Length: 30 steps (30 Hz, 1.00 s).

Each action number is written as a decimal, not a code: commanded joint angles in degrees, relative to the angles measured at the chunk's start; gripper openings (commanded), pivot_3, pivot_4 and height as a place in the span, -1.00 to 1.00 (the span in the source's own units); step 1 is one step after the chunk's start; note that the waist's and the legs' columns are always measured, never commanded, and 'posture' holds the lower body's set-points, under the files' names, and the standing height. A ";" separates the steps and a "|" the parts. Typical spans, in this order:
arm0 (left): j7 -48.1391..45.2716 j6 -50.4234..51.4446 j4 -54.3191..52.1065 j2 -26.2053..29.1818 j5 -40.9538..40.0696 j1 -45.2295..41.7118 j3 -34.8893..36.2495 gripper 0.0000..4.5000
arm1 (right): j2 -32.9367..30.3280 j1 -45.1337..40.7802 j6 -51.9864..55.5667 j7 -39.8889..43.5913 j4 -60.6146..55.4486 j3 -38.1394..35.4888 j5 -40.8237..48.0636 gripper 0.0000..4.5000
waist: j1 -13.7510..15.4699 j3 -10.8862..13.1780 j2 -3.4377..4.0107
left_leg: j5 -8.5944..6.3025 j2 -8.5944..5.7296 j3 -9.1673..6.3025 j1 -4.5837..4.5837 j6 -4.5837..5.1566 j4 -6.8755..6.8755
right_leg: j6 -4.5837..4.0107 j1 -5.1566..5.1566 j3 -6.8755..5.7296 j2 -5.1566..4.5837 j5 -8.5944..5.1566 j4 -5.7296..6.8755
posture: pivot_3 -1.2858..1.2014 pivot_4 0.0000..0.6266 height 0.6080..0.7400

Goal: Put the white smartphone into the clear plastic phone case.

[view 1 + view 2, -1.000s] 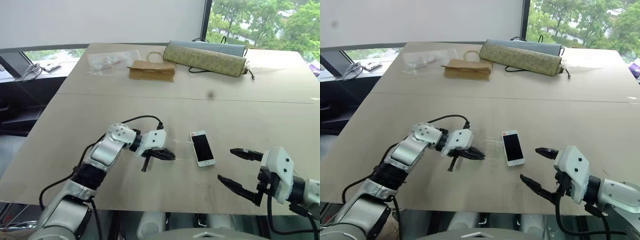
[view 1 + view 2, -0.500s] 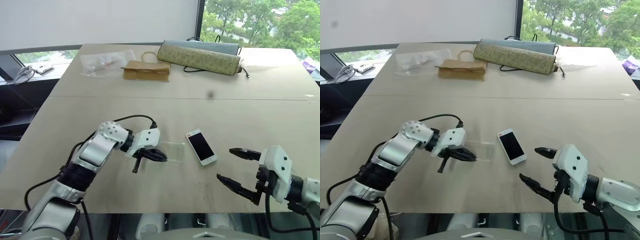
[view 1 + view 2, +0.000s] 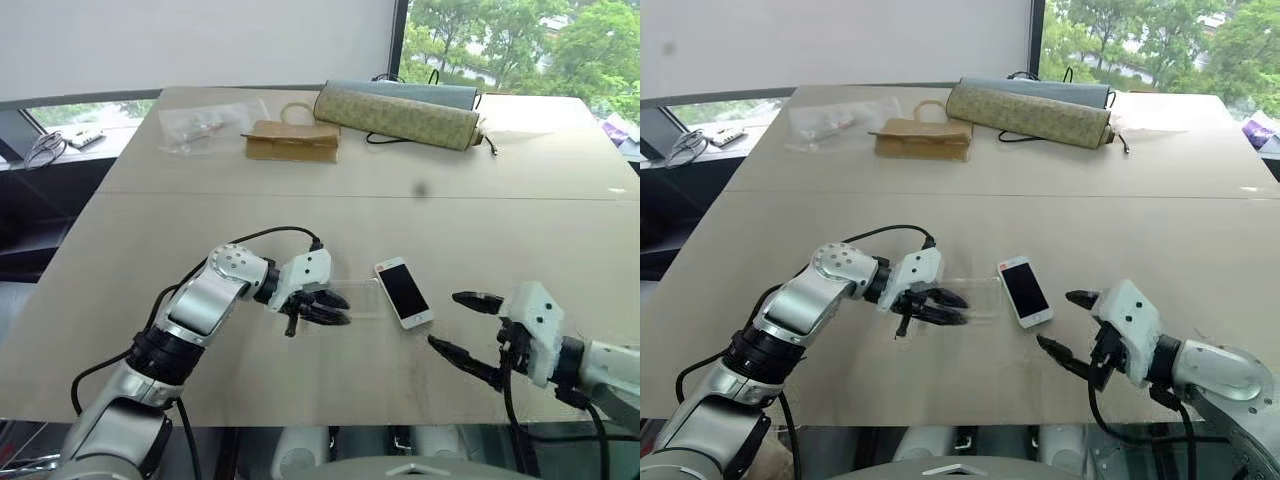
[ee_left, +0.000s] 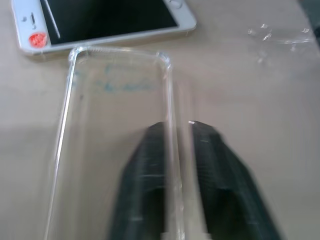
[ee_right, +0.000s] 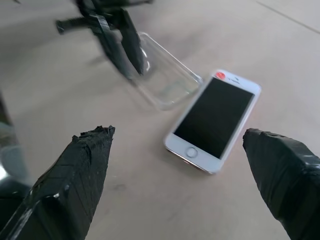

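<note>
Left gripper (image 3: pixel 335 309) is lying just left of the white smartphone (image 3: pixel 404 293) — its jaws are straddling one long rim of the clear plastic phone case (image 4: pixel 117 135), slightly parted, likely steadying the shell. The case is resting flat on the bench (image 3: pixel 500 230), one corner touching the phone's red-marked end. The phone is lying screen-up. To its right, the right gripper (image 3: pixel 464 327) is hovering, jaws spread wide — apparently lining up to take the phone.
</note>
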 commanded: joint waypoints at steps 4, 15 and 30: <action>-0.15 1.72 -8.75 3.48 -9.24 5.26 10.04 0.15 | 4.01 -9.58 5.26 -7.10 4.81 10.68 -4.58 1.00 | -0.01 0.03 -0.04 | 0.00 0.05 0.02 0.02 0.00 0.00 | 0.00 -0.04 0.05 0.02 0.00 0.02 | 0.03 -0.52 1.00; -0.95 0.51 -16.72 7.93 -24.89 22.62 30.72 0.15 | 13.37 -12.04 10.64 -15.22 9.22 18.68 -10.31 1.00 | -0.09 0.05 0.00 | 0.00 0.06 0.05 -0.04 -0.02 -0.01 | -0.01 -0.12 0.03 -0.20 0.00 0.03 | 0.03 -0.52 1.00; 4.73 -6.35 -18.33 7.74 -24.53 36.05 38.79 0.15 | 15.99 -18.57 14.09 -17.87 16.68 28.27 -19.37 1.00 | -0.49 -0.07 -0.07 | -0.01 0.09 0.06 0.01 -0.03 -0.02 | -0.03 -0.12 -0.02 -0.26 0.00 0.03 | 0.03 -0.52 1.00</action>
